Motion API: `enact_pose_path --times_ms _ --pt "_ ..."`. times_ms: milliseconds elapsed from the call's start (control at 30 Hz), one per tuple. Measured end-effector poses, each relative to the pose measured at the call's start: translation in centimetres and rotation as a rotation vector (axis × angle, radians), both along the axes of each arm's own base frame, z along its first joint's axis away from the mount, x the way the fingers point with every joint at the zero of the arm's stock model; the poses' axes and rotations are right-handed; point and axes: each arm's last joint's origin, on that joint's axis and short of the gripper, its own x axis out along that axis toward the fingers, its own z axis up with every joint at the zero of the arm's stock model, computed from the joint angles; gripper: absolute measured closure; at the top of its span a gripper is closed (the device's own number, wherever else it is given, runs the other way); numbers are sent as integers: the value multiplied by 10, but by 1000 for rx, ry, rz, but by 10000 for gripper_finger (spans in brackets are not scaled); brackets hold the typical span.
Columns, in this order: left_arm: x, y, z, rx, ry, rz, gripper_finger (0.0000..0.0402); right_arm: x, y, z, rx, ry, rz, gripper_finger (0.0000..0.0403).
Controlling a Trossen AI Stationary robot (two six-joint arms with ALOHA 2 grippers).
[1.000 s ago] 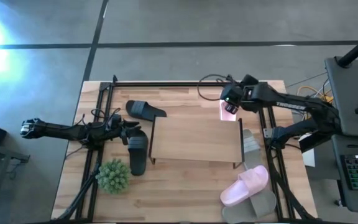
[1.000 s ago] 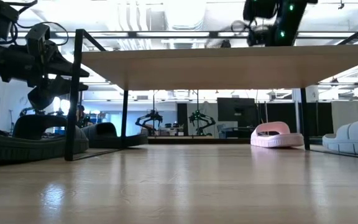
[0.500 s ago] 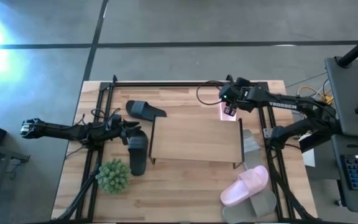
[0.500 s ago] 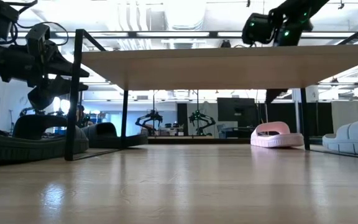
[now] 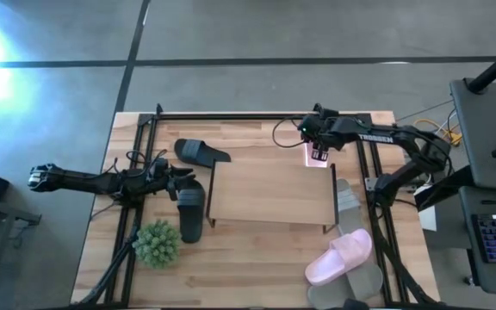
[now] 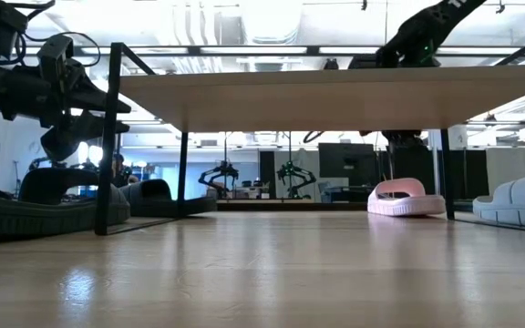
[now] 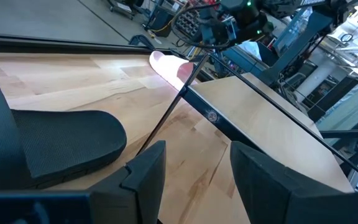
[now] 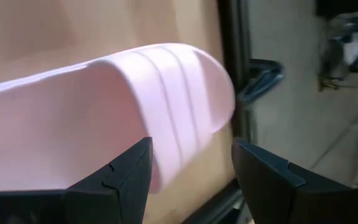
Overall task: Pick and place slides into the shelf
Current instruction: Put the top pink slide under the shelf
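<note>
Wooden table [image 5: 257, 258]: right gripper [image 5: 318, 151], fingers apart, poised over pink slide [image 5: 310, 153] behind shelf [image 5: 269, 191]; next, descend and clamp; left gripper [image 5: 182, 179] waits spread

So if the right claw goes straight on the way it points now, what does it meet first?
Most likely the pink slide beside the shelf: it lies just ahead of the open right claw, between the fingers' line. How far apart they are is unclear.

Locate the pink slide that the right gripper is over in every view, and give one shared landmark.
High view: pink slide behind the shelf's far right corner, under the right gripper.
Low view: on the table at right.
Left wrist view: far end.
Right wrist view: close ahead.
Landmark: the shelf.
</note>
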Motion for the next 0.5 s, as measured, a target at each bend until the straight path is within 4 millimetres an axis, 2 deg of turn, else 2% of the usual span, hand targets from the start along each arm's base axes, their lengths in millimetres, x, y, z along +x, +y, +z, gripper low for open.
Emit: enact_pose_path --times_ms 367,500 --pt "0 0 0 0 -1 0 236 0 -15 -26 60 92 -21 193" --pt "0 0 0 0 -1 -1 236 2 -19 -33 23 133 -37 193"
